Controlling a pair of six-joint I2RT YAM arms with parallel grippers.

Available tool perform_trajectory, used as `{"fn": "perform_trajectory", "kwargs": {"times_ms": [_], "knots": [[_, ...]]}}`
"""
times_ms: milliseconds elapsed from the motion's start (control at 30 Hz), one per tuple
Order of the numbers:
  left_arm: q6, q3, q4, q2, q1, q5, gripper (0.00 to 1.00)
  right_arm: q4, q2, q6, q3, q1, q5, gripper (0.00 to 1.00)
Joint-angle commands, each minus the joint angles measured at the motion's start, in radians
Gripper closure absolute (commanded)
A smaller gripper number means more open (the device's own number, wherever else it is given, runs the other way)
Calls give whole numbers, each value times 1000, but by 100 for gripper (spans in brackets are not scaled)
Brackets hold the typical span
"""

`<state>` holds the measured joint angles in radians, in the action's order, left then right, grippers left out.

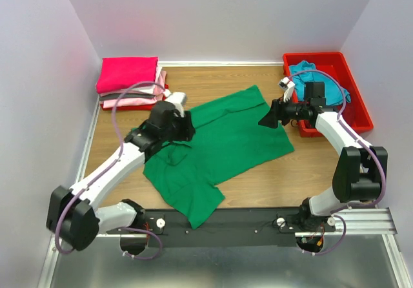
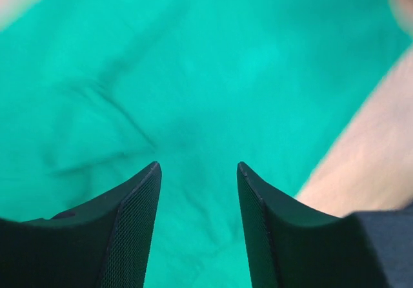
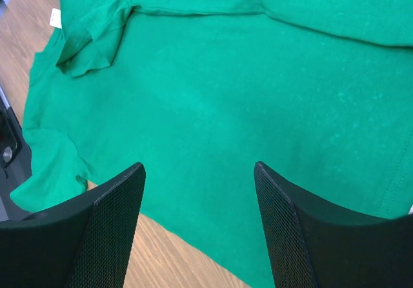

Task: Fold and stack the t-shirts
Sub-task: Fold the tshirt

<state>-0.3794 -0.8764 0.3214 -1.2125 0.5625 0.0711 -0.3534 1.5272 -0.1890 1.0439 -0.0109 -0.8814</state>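
A bright green t-shirt (image 1: pixel 222 143) lies spread on the wooden table, one long edge folded over at the far side. It fills the left wrist view (image 2: pixel 193 75) and most of the right wrist view (image 3: pixel 258 75). My left gripper (image 1: pixel 188 132) moves quickly, well above the shirt's left part, jaws open and empty (image 2: pixel 199 172). My right gripper (image 1: pixel 266 120) is open and empty above the shirt's right edge (image 3: pixel 200 172). Folded tees, hot pink (image 1: pixel 127 73) on top, light pink (image 1: pixel 139 99) and dark red below, are stacked at the back left. A teal tee (image 1: pixel 319 81) lies in the red bin.
The red plastic bin (image 1: pixel 356 107) stands at the back right, beside the right arm. White walls close in the table on three sides. Bare wood (image 1: pixel 303 172) shows near the front right. A black rail (image 1: pixel 245 220) runs along the near edge.
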Motion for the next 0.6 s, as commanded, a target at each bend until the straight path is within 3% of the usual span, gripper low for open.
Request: {"fn": "perform_trajectory", "kwargs": {"times_ms": [0,167,333,567], "knots": [[-26,45,21,39,-114,-176,41,-9,-2,-17,-13,6,-24,25],[7,76,-16,-44,-219,-130,39,-9,-2,-15,-15,6,-25,25],[-3,64,-19,-160,-239,-91,46,-9,-1,-15,-16,6,-30,25],[-24,108,-15,-176,-263,-106,46,-9,7,-15,-18,6,-37,25]]}}
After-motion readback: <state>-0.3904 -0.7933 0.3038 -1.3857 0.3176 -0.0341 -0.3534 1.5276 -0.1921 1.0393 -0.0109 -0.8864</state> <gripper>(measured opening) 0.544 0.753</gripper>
